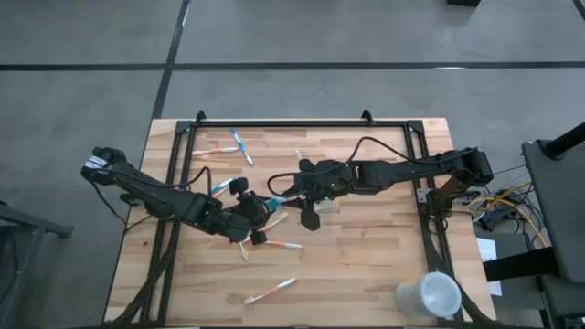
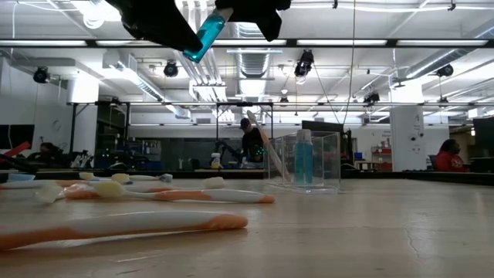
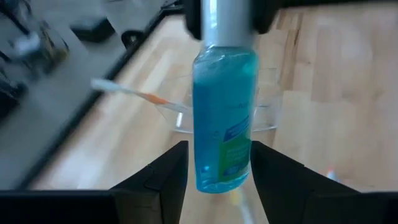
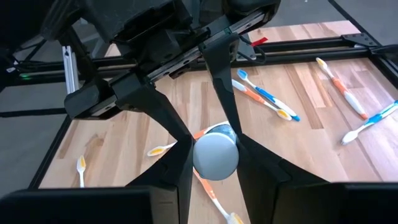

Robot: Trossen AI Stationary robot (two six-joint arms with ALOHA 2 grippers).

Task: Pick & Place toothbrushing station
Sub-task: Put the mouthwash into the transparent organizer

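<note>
Right gripper (image 4: 208, 163) pinches the light, slick blue tube (image 3: 224, 118) by its silver cap, while the left gripper (image 3: 214, 171) straddles its body part-open, gripping nothing.

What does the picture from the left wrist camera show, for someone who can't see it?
A clear blue plastic bottle with a white cap hangs between the two dark fingers of the left end effector, its cap pinched by the right end effector above. Behind it on the wooden table stands a clear plastic cup holding an orange-and-white toothbrush.

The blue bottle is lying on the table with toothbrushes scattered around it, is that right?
Not lying: the bottle hangs above the table, the right end effector gripping its cap, as the low view shows. Toothbrushes do lie scattered around.
</note>
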